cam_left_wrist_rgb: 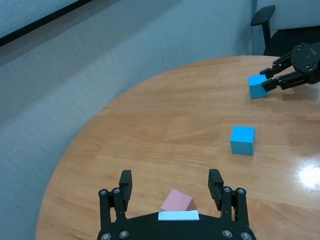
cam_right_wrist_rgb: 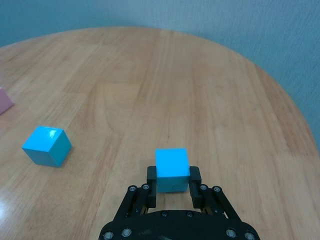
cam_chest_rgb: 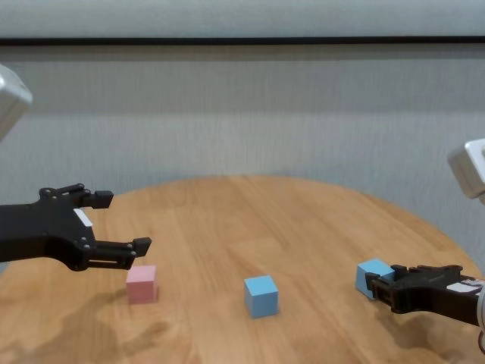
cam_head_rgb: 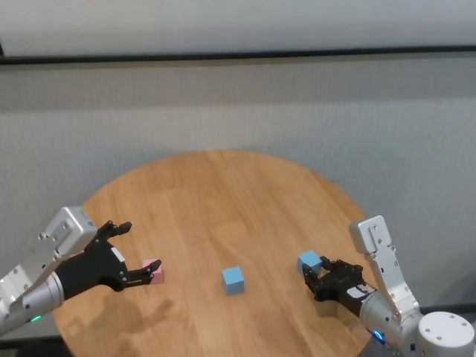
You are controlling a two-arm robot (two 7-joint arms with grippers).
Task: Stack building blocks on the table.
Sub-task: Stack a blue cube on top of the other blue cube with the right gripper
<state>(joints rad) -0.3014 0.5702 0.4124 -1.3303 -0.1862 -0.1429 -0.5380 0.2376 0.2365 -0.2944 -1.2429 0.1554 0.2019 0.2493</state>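
Three cubes sit on one round bench (cam_head_rgb: pixel 223 193). Two are blue: one (cam_head_rgb: pixel 233 280) near the middle of the near side, the other (cam_head_rgb: pixel 309 262) on the right. One is pink (cam_head_rgb: pixel 152 271), on the left. Two end effectors are in view, a left one (cam_head_rgb: pixel 138 251) and a right one (cam_head_rgb: pixel 312 278). One black office chair (cam_left_wrist_rgb: pixel 264 22) shows in the left wrist view, beyond the bench.
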